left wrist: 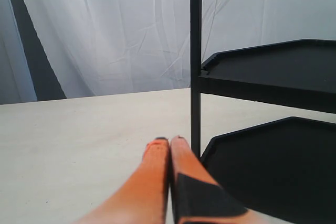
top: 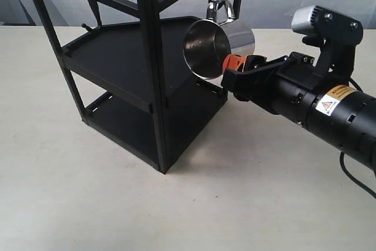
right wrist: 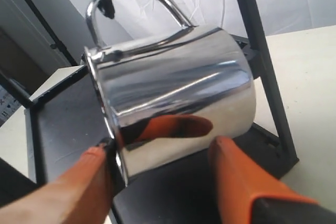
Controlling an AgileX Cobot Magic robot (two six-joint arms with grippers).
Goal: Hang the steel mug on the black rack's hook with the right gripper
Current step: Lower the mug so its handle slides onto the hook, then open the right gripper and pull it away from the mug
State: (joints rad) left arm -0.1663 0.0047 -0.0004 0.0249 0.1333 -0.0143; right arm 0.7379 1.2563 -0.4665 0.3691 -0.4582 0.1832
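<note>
While the steel mug (top: 212, 44) hangs tilted with its handle loop over the hook (right wrist: 106, 4) at the black rack (top: 150, 63) crossbar, note the key relation — the mug lies directly ahead of the right gripper (top: 230, 69), long axis roughly crosswise. Its fingers (right wrist: 247, 184) stand spread before the body. Whether they touch it, you cannot tell. The left gripper (left wrist: 167, 145) rests pressed together, well apart.

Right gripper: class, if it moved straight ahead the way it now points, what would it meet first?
Probably the steel mug, just ahead of the right gripper fingers; beyond it stands the black rack. Depth is uncertain.
</note>
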